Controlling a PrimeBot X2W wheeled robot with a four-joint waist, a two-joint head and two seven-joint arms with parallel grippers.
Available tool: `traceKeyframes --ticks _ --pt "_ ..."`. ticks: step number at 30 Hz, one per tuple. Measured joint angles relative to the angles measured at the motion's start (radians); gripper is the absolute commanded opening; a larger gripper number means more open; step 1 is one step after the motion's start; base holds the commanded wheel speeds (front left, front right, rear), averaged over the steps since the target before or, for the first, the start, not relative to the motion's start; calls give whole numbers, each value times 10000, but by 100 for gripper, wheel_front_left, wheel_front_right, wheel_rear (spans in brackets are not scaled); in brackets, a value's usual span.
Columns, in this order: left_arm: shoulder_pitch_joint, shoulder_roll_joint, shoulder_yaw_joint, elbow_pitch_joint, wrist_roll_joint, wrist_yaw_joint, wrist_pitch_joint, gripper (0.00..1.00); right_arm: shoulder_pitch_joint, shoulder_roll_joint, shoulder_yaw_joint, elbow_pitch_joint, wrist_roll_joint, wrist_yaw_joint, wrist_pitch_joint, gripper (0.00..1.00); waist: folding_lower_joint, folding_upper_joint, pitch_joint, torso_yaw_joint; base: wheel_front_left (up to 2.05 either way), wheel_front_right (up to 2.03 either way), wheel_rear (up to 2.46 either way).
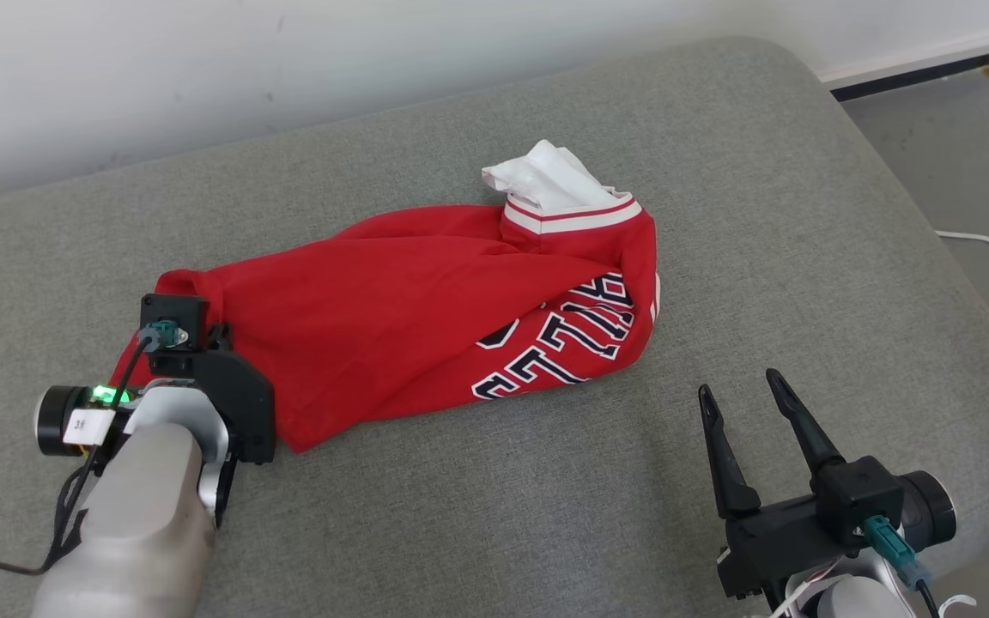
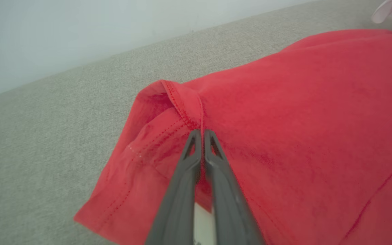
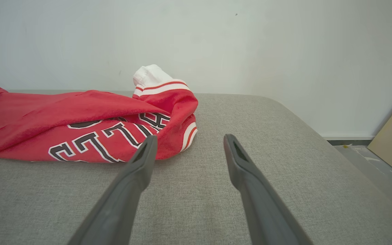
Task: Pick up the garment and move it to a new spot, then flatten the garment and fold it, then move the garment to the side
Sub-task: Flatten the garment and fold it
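**Left jaws pinched on the jersey hem, right jaws wide over bare cushion**

A broad grey woven-fabric cushion [image 1: 546, 489] with a rounded corner at the upper right takes up most of the head view. A plain white wall [image 1: 203, 69] runs along the top edge. At the far right of the frame is a strip of grey floor [image 1: 958, 146].

The crumpled red cloth jersey [image 1: 391, 300] lies on the cushion, running from the middle left to just right of centre. Dark block letters outlined in white show on its lower right part. A white band with a red stripe crosses its upper right end, and a bunched white fabric piece [image 1: 546, 176] sticks up above that band.

At the lower left of the head view the pale left forearm reaches onto the jersey's left end. In the left wrist view the left gripper [image 2: 202, 133] has its two dark fingers pressed together. A fold of red cloth is clamped between them, just below the stitched hem.

The right gripper [image 1: 739, 384] sits at the lower right of the head view, near the jersey's lettered end but not touching it. Its fingers are spread wide with nothing between them.

A thin white cable [image 1: 988, 245] lies on the floor.
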State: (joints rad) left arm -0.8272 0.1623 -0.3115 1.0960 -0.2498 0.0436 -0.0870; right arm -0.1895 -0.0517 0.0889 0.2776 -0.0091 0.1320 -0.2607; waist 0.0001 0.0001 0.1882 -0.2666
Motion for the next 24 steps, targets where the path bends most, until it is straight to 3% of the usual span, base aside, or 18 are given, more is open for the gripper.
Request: traceKeyframes --ticks 4,7,15,19,24 --pt "-3 -142 201 157 -357 -63 -221 0 0 4 -19 21 4 0 -8 100 0 0 -68 43 0 0 0" --pt "11 -326 922 69 -1183 -207 -719 0 9 4 -82 35 2 0 -8 100 0 0 -131 137 0 0 0" --pt "1143 -928 3490 -980 -4918 -1670 -1149 0 216 8 -211 50 -4 0 -10 100 -1 -1 -463 492 0 0 0" --pt "2265 -1018 3848 -3049 -6753 -1722 -548 0 309 8 -313 27 -19 0 -12 100 -1 -2 -667 813 0 0 0" --pt "3847 -596 4115 -4040 -7173 -1615 -98 0 342 13 -245 25 -10 0 -2 100 -2 -2 -850 1058 0 0 0"
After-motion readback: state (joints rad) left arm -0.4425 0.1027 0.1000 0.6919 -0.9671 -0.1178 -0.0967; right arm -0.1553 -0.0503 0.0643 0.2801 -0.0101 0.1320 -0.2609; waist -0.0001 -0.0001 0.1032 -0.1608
